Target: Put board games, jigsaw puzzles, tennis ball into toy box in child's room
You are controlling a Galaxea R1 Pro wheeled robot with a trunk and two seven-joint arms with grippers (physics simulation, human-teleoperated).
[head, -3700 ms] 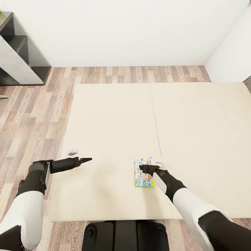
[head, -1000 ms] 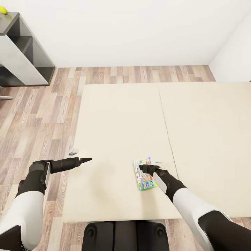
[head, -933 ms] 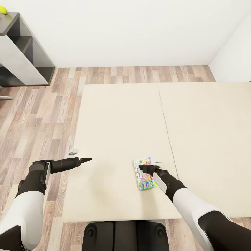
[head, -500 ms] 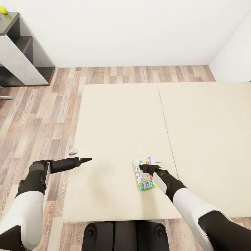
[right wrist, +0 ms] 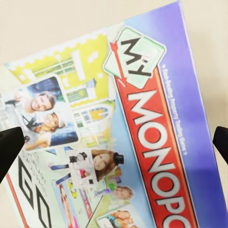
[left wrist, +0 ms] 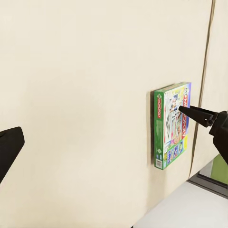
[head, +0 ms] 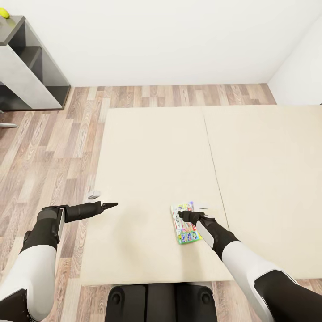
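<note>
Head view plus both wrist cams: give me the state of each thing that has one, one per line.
Monopoly box: lying flat on the mattress, lid closed, printed face up.
Right gripper: open, hovering over the box; fingertips straddle the box in the right wrist view, not gripping.
Left gripper: empty, over the mattress, apart from the box; jaw state unclear.
Mattress: bare apart from the box.
Tennis ball: resting on the dark shelf top.

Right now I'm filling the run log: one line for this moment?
place: bed | right gripper: open over Monopoly box | left gripper: open, idle
</note>
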